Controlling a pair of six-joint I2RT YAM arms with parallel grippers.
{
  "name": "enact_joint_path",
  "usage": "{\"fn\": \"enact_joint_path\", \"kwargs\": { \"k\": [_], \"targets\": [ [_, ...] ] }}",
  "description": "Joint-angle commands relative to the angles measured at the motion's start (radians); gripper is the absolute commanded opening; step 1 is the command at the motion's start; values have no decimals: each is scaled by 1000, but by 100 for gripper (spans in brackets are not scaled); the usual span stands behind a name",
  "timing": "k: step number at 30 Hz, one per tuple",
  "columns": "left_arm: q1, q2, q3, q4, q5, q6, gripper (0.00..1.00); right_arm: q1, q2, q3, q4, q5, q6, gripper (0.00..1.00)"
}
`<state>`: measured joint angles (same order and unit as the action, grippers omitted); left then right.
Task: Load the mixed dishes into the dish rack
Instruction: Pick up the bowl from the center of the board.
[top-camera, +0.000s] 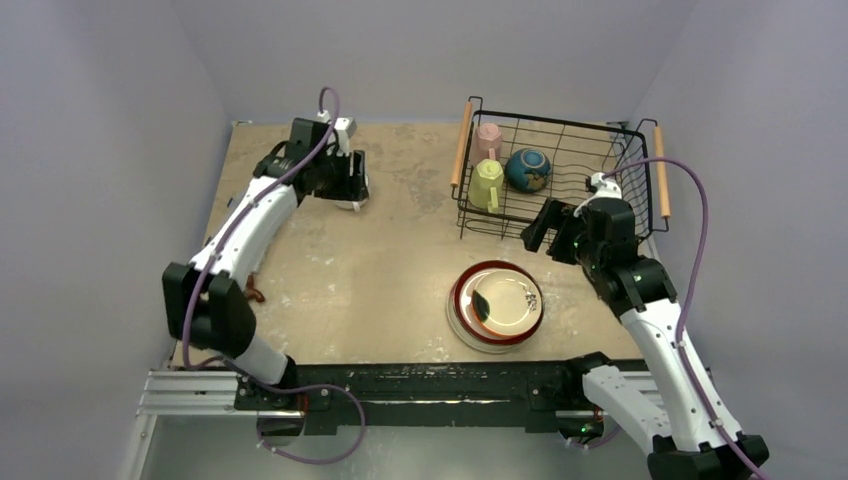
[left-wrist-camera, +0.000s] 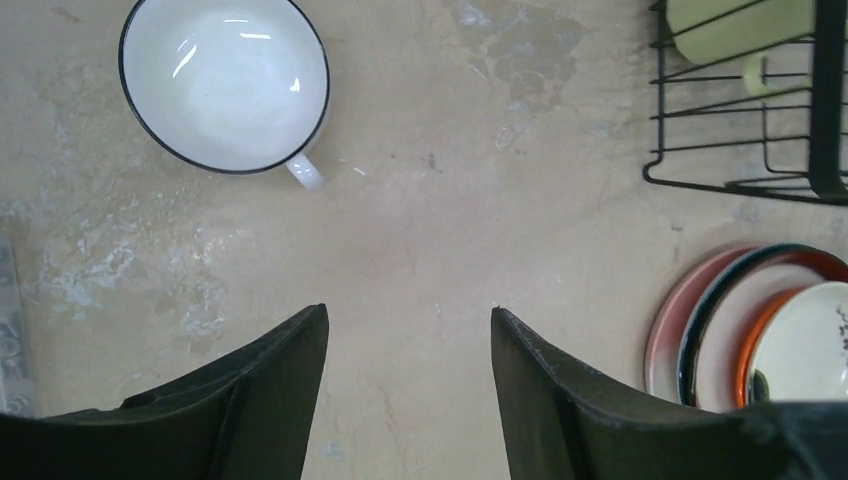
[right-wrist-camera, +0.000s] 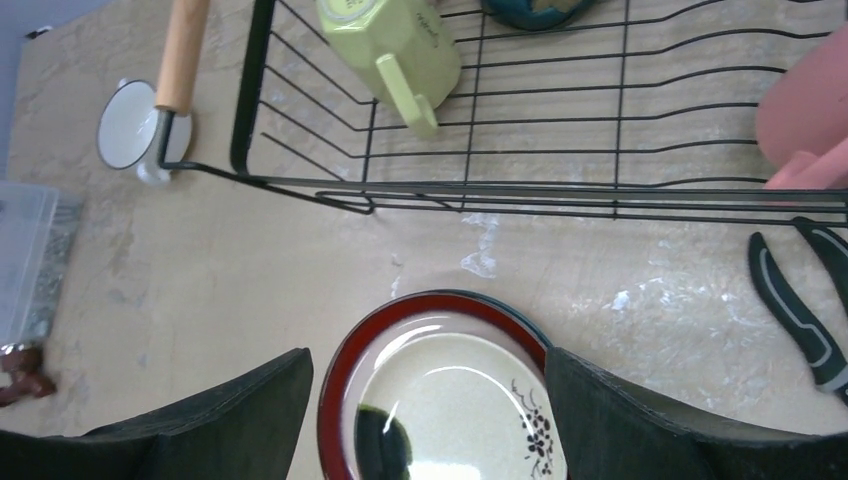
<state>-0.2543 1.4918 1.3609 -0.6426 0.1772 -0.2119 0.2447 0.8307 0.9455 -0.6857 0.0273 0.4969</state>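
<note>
Dishes lie partly loaded: the dish rack (top-camera: 461, 148), a black wire basket with wooden bar handles, stands at the far right of the counter (top-camera: 380, 270) and holds a pale pink mug (top-camera: 489, 137) in its far left corner, a yellow-green mug (top-camera: 487, 184) just nearer, and a teal bowl (top-camera: 527, 169) beside that mug. The right wrist view also shows a salmon mug (right-wrist-camera: 805, 120) behind the rack's near wires at the right, a spot the right arm hides in the top view. Just outside that side of the rack, black pliers (right-wrist-camera: 800, 300) lie flat on the counter. A stack of round plates (top-camera: 496, 305) sits in front of the rack, apart from it, a red-rimmed cream plate (right-wrist-camera: 440, 400) with a dark blot and a small flower sprig on top. The right claw (right-wrist-camera: 430, 360) hangs above this stack with its fingers spread wide and nothing between them. Over at the far left, a white mug (left-wrist-camera: 224, 82) with a thin dark rim stands upright on the counter, well apart from the rack. The left claw (left-wrist-camera: 410, 330) is over bare counter near that mug, fingers parted and holding nothing. A clear plastic box (right-wrist-camera: 25, 250) shows at the counter's left edge.
</note>
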Motion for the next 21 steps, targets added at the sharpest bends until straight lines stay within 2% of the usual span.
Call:
{"fn": "enact_joint_path", "kwargs": {
  "k": [1,5,8,12,21],
  "targets": [
    [-20,230,230,-114,-91,33,59,-1,-12,67,4,-113,-27,87],
    [-26,412,444,-203,-209,44,56,-2,-45,43,11,-148,-19,87],
    [-29,518,545,-223,-220,71,54,-1,-65,12,15,-171,-24,87],
    [-31,675,689,-307,-257,93,46,-1,-71,2,-13,-159,-54,87],
    [-45,803,746,-341,-213,89,43,-1,-72,15,-23,-163,-65,87]
  ]
}}
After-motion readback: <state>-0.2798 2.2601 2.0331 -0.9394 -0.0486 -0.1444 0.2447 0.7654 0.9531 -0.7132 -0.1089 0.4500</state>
